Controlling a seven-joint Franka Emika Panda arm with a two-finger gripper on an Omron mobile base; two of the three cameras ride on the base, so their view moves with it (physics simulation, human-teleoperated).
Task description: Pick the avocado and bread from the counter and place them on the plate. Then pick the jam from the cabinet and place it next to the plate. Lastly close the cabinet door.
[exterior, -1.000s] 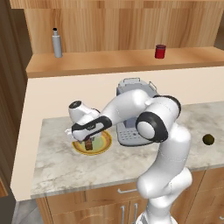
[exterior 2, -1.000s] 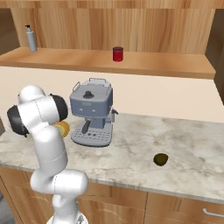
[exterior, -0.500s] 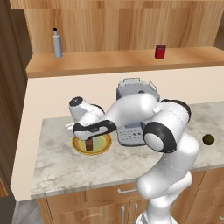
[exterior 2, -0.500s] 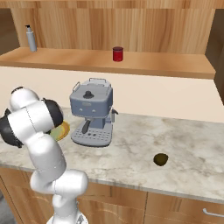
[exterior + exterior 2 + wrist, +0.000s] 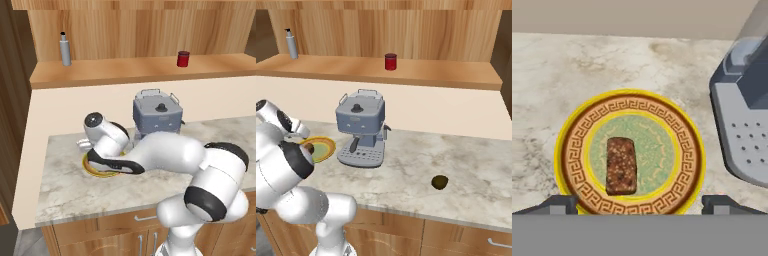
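Marbled stone counter [image 5: 572, 75] bears a round patterned plate [image 5: 682, 130] holding the crusty rectangular bread [image 5: 621, 165]; fingers [image 5: 562, 204] spread, released.

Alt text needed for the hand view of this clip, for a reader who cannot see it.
A small brown bread lies flat in the pale green centre of a round yellow-rimmed plate on a marbled counter. The open gripper hovers above it, fingertips wide apart, and a grey coffee machine stands at the right edge.
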